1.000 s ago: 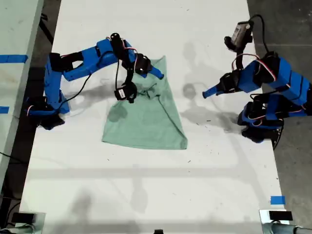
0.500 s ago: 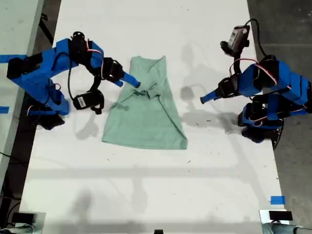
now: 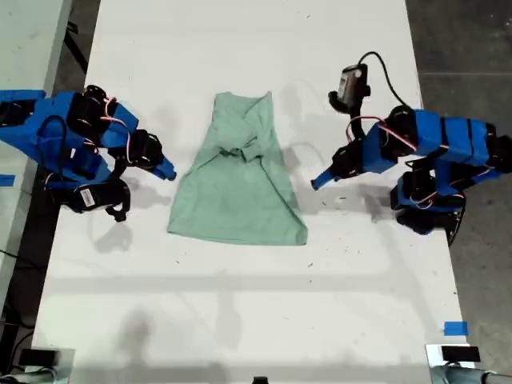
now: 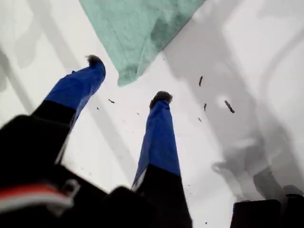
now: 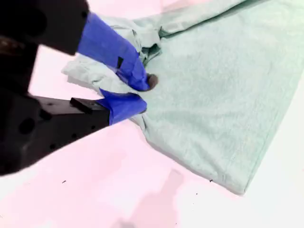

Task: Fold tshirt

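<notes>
The pale mint-green tshirt (image 3: 240,192) lies on the white table, partly folded, with a bunched knot (image 3: 240,150) near its narrow far end. My first gripper (image 4: 127,80) is open just above the table, with a corner of the tshirt (image 4: 137,33) beyond its fingertips (image 4: 160,97); in the exterior view my first gripper (image 3: 318,182) is right of the cloth. My second gripper (image 5: 142,94) looks shut and empty, pointing at the tshirt (image 5: 218,95); in the exterior view my second gripper (image 3: 167,171) hangs just off the cloth's left edge.
The white table (image 3: 240,320) spans the exterior view. Both arm bases stand at its side edges, one (image 3: 80,192) on the exterior view's left, one (image 3: 432,204) on its right. Small dark specks (image 4: 228,105) dot the table near my first gripper. Blue tape (image 3: 455,328) marks the near right corner.
The second arm let go near the shirt's bunched middle and drew back toward the exterior view's left, off the cloth. The first arm reached in toward the shirt's right edge.
</notes>
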You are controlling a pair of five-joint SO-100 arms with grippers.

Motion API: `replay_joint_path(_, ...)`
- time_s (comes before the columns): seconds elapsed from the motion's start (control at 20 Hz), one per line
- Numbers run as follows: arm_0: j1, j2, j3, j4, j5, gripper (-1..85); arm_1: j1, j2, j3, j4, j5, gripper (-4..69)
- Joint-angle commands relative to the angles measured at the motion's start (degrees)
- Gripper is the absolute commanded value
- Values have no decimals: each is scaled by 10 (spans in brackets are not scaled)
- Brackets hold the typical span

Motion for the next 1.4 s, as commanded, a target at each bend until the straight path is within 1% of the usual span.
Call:
replay_joint_path(0.0,16,27,3,-4,-15,179,-18,-38,-87,-19,11,239)
replay_joint_path(0.05,18,28,4,-5,-17,162,-25,-55,-98,-20,14,242)
replay_joint_path(0.15,20,30,11,-8,-18,154,-39,-91,-113,-25,23,270)
replay_joint_path(0.25,20,40,27,-14,-18,141,-51,-125,-127,-28,32,275)
replay_joint_path(0.45,18,65,60,-29,-18,142,-72,-185,-151,-41,43,291)
replay_joint_path(0.65,15,96,91,-42,-18,141,-84,-263,-200,-51,37,312)
replay_joint_path(0.85,11,102,98,-49,-15,141,-83,-340,-207,-95,25,324)
replay_joint_path(0.9,11,102,98,-50,-15,141,-83,-353,-194,-98,24,329)
replay_joint_path(0.95,12,102,98,-51,-15,141,-79,-356,-160,-117,27,337)
replay_joint_path(1.1,18,102,97,-57,-14,140,-75,-333,-34,-219,47,340)
replay_joint_path(1.35,19,86,87,-61,-14,139,-75,-309,65,-305,63,336)
